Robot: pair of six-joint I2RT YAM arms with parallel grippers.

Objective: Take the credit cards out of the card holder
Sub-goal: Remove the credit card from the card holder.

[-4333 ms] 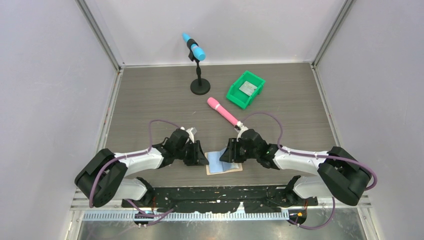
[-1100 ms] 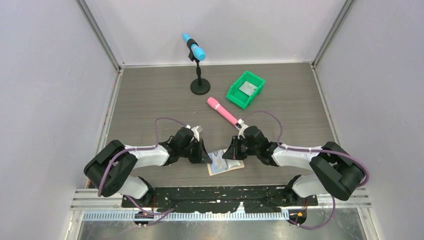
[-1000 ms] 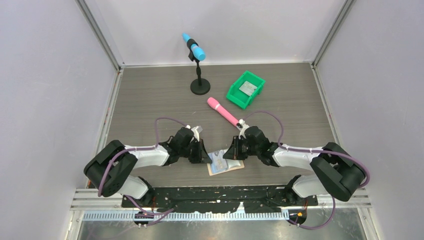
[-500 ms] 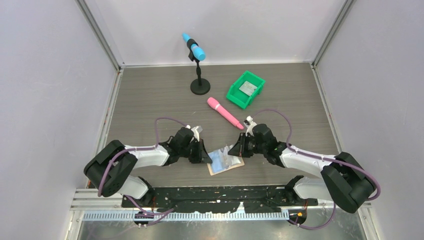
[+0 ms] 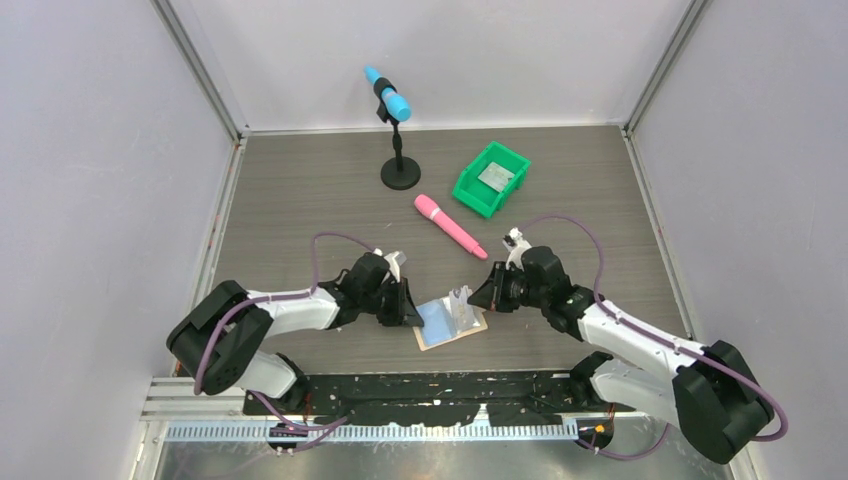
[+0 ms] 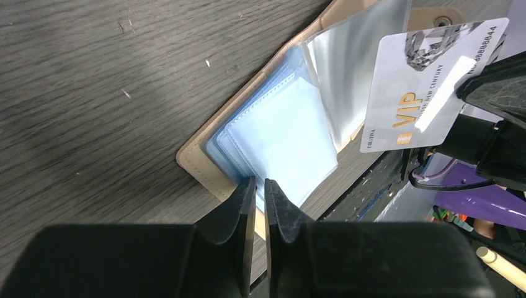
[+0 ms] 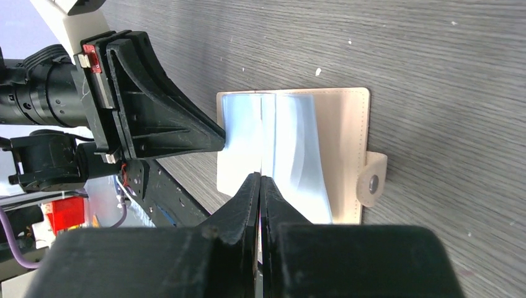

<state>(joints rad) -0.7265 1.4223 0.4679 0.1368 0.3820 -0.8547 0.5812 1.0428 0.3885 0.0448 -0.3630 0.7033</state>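
Observation:
The tan card holder (image 5: 470, 327) lies open near the front edge, its pale blue sleeves (image 6: 279, 133) facing up. My left gripper (image 5: 412, 314) is shut on its left edge (image 6: 259, 186). My right gripper (image 5: 480, 298) is shut on the silvery-grey credit card (image 5: 460, 301), which is marked VIP (image 6: 428, 87), and holds it upright just above the holder's right half. In the right wrist view the card shows edge-on (image 7: 262, 136) between the shut fingers (image 7: 260, 181), above the holder (image 7: 353, 155). I cannot tell a blue card from the blue sleeves.
A pink cylinder (image 5: 448, 224) lies just behind the right gripper. A green bin (image 5: 490, 178) with a flat grey piece inside stands at the back right. A blue-headed microphone on a black stand (image 5: 399, 172) is at the back centre. The black front rail (image 5: 440, 385) is close by.
My right gripper has moved right and back, drawing the silvery-grey card out of the holder. The holder has turned slightly. My left gripper has stayed at the holder's left edge.

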